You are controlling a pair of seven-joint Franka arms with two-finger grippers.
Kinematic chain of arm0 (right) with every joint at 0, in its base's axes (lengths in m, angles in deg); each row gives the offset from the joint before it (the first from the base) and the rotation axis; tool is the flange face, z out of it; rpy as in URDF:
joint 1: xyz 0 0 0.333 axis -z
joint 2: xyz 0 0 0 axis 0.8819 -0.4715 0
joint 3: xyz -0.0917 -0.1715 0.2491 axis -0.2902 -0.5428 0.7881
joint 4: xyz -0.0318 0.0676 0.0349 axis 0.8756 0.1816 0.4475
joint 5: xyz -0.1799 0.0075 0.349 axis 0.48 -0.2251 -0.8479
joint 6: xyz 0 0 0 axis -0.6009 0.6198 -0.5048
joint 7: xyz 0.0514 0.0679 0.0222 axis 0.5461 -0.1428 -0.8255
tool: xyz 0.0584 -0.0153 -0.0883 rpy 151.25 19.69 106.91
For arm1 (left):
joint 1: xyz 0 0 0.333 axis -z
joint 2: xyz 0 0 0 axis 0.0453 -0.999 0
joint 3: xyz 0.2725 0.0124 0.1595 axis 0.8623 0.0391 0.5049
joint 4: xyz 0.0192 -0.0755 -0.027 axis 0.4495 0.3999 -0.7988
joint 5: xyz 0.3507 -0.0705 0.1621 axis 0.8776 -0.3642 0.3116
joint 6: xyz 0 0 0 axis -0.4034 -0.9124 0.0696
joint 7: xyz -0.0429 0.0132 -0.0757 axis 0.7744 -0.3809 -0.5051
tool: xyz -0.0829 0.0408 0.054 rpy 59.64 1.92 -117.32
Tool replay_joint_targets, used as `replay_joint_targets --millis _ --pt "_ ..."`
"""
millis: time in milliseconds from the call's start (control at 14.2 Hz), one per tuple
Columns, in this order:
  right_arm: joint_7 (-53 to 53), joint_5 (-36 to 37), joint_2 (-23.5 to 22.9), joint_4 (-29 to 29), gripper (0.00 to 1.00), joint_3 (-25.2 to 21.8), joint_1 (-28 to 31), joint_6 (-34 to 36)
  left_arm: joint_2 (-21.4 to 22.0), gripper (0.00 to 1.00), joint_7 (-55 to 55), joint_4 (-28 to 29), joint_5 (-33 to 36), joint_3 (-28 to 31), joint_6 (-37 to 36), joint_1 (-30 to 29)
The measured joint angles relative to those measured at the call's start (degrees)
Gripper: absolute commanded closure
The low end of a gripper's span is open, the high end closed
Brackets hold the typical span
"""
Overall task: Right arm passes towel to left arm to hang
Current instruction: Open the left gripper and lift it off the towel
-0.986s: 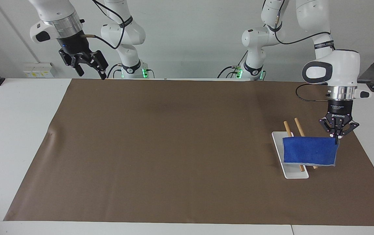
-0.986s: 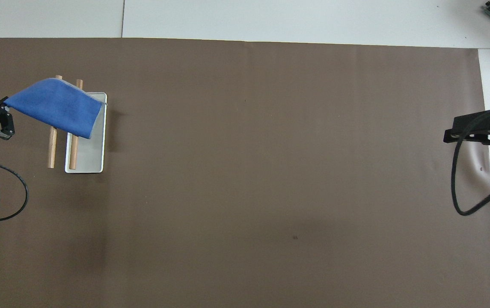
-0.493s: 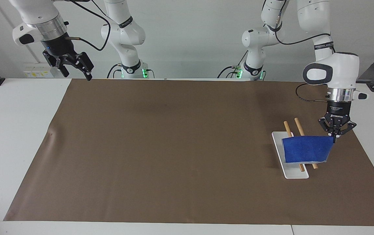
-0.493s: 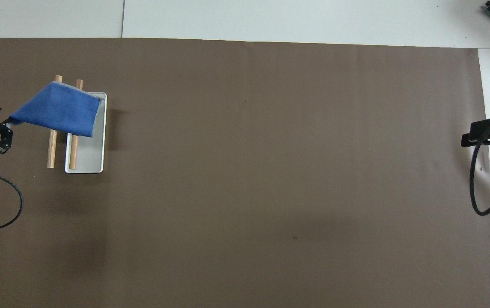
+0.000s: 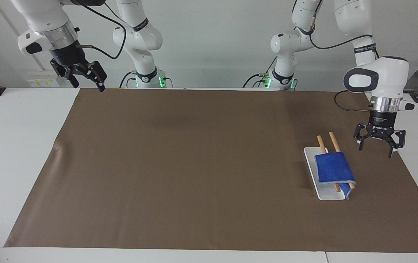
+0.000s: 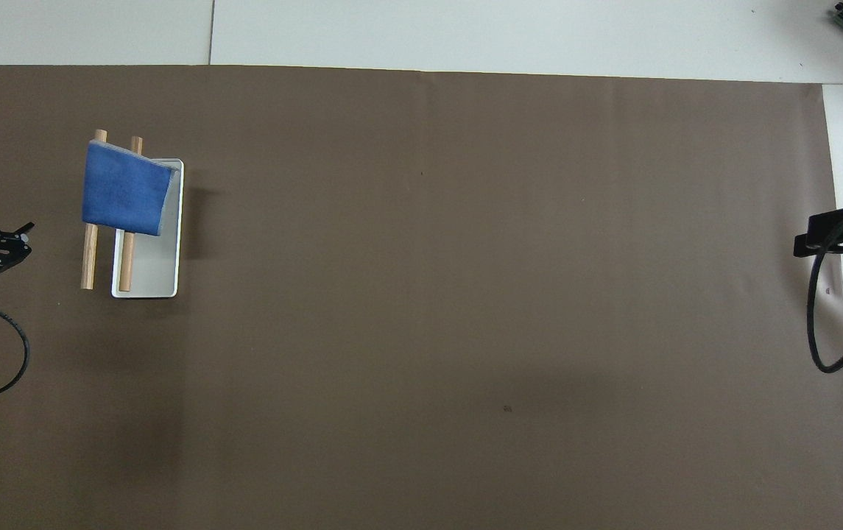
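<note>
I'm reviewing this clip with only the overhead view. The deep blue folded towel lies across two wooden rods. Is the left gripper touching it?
Observer: No. The left gripper hangs open in the air beside the towel, apart from it.
Operator: Does the cloth reach the white tray?
Observer: One end droops off the wooden rods by the white tray's corner; I cannot tell if they touch.
Operator: And the right gripper?
Observer: The right gripper is open, empty and raised over the brown mat's edge.
</note>
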Motion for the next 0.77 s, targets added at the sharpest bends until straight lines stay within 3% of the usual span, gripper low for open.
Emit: replay_joint_targets --millis 141,352,563,775 --pt "-1.44 0.03 0.0 -0.12 0.0 -3.23 -1.92 0.0 2.25 0.0 -1.55 -0.15 0.49 -0.5 -1.77 1.07" --pt "-1.65 0.03 0.27 -1.37 0.0 -3.58 -2.71 0.06 5.29 0.0 -2.5 -1.3 4.03 -0.99 -4.0 5.0" --pt "-1.65 0.03 0.57 -2.09 0.0 -3.46 -3.33 0.18 6.02 0.0 -2.56 -4.41 11.66 -1.45 -6.56 10.87" --pt "-1.65 3.21 0.94 -2.32 0.0 -2.02 -3.58 0.29 6.0 0.0 -3.12 -6.38 23.97 -1.73 -7.51 16.94"
